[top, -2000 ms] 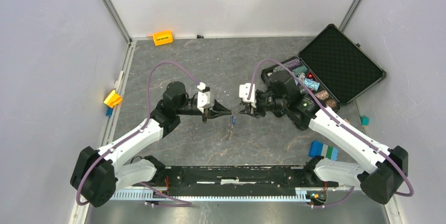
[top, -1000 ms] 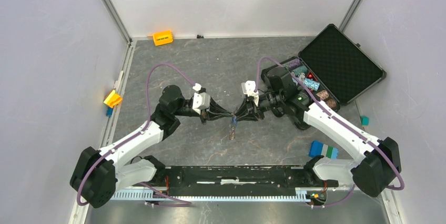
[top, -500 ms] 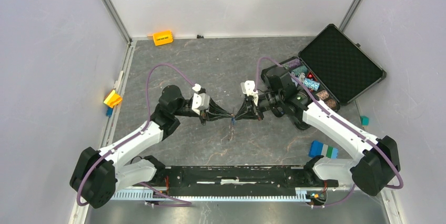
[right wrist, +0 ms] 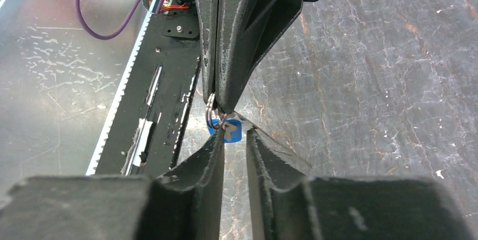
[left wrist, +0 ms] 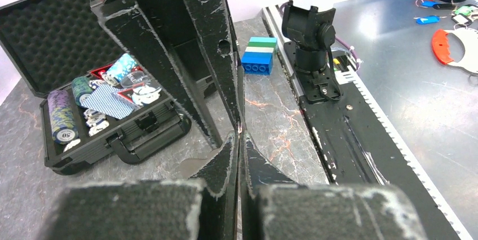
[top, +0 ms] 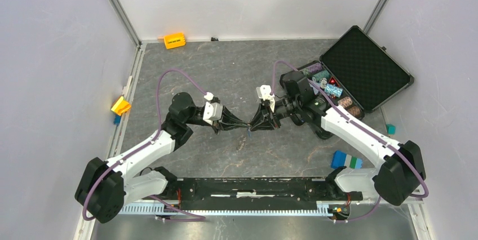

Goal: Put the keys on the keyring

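Two-armed, tip to tip in mid-air above grey marbled tabletop [top: 225, 65]. Pinches small silver wire keyring [right wrist: 211, 114] with blue-headed key [right wrist: 230, 132] tight in black left gripper [right wrist: 218, 103]. Holds black right gripper [right wrist: 234, 138] narrowly parted, gripping nothing, fingertips just beside key.

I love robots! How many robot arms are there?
2. The left arm reaches in from the bottom left, the right arm from the bottom right. None seem hidden.

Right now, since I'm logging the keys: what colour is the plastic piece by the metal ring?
The plastic piece is blue, clearest in the right wrist view.
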